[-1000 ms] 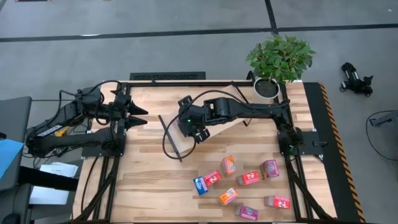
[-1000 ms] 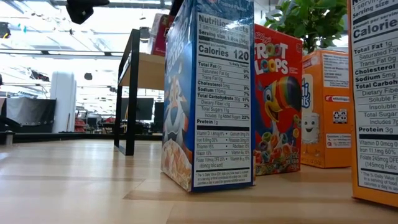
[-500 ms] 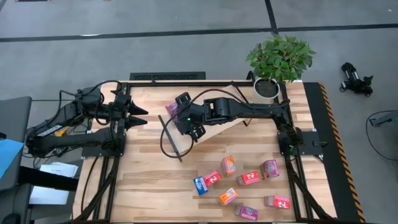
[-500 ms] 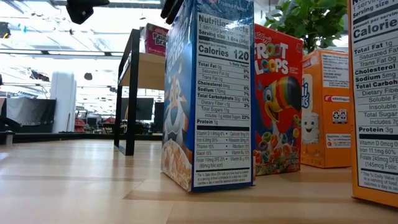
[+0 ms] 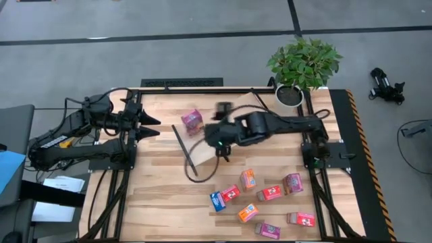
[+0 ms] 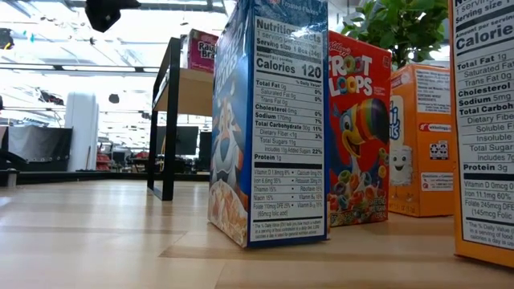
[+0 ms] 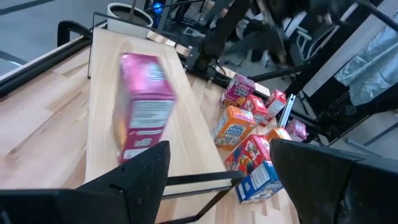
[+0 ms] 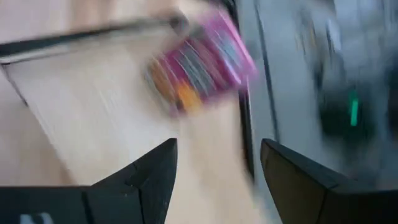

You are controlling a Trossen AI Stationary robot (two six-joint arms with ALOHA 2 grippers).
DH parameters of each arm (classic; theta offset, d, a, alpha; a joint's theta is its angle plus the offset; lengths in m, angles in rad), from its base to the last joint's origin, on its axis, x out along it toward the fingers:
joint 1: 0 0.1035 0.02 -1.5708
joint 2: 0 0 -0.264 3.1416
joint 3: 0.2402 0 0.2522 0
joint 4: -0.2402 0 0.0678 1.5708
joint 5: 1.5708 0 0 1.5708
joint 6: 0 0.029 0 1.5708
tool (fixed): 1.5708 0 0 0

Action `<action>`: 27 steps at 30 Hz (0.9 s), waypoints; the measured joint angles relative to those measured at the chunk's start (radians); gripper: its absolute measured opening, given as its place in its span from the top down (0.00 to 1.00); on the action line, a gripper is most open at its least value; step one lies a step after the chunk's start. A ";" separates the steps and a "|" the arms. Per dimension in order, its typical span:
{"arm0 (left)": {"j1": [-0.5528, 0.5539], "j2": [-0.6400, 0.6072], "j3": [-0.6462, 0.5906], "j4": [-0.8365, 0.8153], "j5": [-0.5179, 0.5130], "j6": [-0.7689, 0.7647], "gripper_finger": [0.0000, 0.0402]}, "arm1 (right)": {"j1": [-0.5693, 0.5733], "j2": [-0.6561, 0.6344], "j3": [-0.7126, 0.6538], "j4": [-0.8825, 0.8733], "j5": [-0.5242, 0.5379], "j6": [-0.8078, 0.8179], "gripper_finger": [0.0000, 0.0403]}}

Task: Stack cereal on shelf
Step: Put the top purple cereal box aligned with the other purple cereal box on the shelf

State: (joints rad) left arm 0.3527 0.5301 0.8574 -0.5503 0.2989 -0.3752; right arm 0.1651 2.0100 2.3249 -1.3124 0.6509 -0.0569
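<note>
A magenta-pink cereal box stands on its base on the left end of the light-wood shelf, free of both grippers. It also shows in the low view as the pink box, in the left wrist view as the pink box, and blurred in the right wrist view as the pink box. My right gripper is open, to the box's right and nearer. Several more boxes, one of them blue, stand or lie on the near right of the table. My left gripper waits open at the left.
The shelf's black end bracket slants across the table's middle. A potted plant stands at the far right corner. In the low view the blue box, a red box and an orange box stand close to the camera.
My right gripper carried the pink box toward the shelf's left end, let go of it there, and drew back fast toward the table's right and near side. The box now stands alone on the shelf. My left arm kept still.
</note>
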 joint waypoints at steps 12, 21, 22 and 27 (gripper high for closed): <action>0.000 0.008 -0.012 -0.034 0.001 0.016 0.33 | 0.157 -0.305 -0.422 -0.204 -0.138 0.926 0.37; 0.000 0.008 -0.012 -0.053 0.002 0.027 0.33 | 0.321 -0.600 -0.882 -0.269 -0.392 1.525 0.37; 0.000 0.009 -0.012 -0.055 0.002 0.027 0.33 | 0.337 -0.623 -0.920 -0.283 -0.435 1.566 0.37; 0.000 0.009 -0.012 -0.061 0.001 0.024 0.33 | 0.433 -0.716 -1.035 -0.267 -0.574 1.740 0.37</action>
State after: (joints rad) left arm 0.3523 0.5388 0.8455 -0.6116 0.3001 -0.3511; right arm 0.5978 1.2944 1.2903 -1.5793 0.0766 1.6836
